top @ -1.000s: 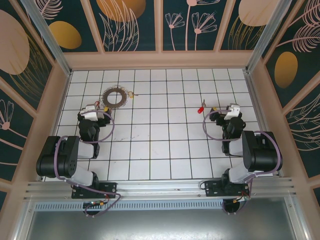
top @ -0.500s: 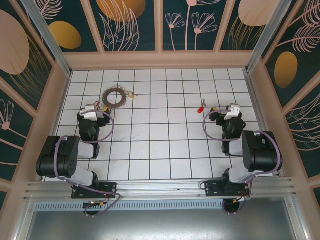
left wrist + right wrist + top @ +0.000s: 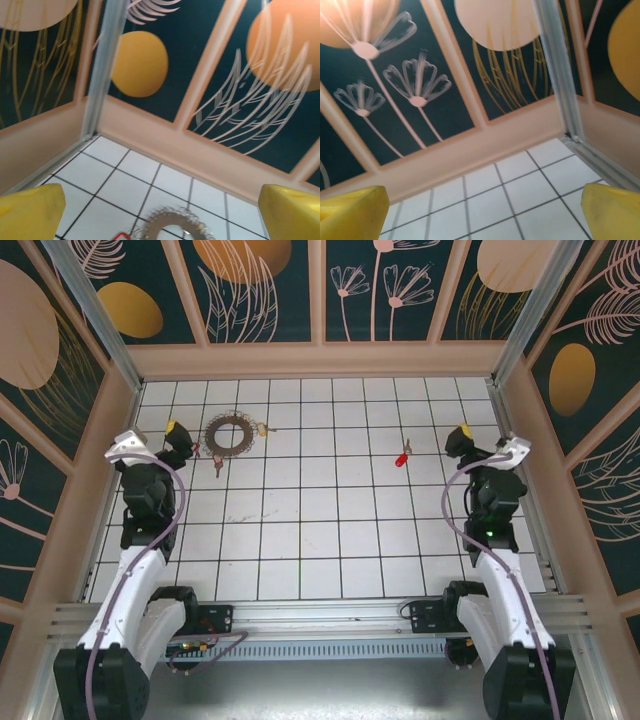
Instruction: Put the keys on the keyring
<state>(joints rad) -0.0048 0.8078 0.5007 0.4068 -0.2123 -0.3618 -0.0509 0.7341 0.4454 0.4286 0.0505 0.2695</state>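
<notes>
The grey fringed keyring (image 3: pixel 231 433) lies on the white tiles at the back left, and its far arc (image 3: pixel 152 229) sits at the bottom edge of the left wrist view. A tan-headed key (image 3: pixel 262 427) touches its right rim. A red-headed key (image 3: pixel 196 450) and another small key (image 3: pixel 217 466) lie at its lower left. A separate red-headed key (image 3: pixel 403 455) lies right of centre. My left gripper (image 3: pixel 170 434) hangs open, raised just left of the ring, with nothing between its yellow fingers (image 3: pixel 30 212). My right gripper (image 3: pixel 461 438) is open and empty, right of the lone red key.
The tiled floor is boxed in by peach walls (image 3: pixel 320 360) with dark flower panels. Aluminium posts (image 3: pixel 95 315) stand in both back corners. The left arm is close to the left wall (image 3: pixel 95 470) and the right arm close to the right wall (image 3: pixel 535 470).
Both arms have risen from their folded low pose and swung outward toward the side walls. The keys at the ring's lower left are now uncovered. Both grippers stay open.
</notes>
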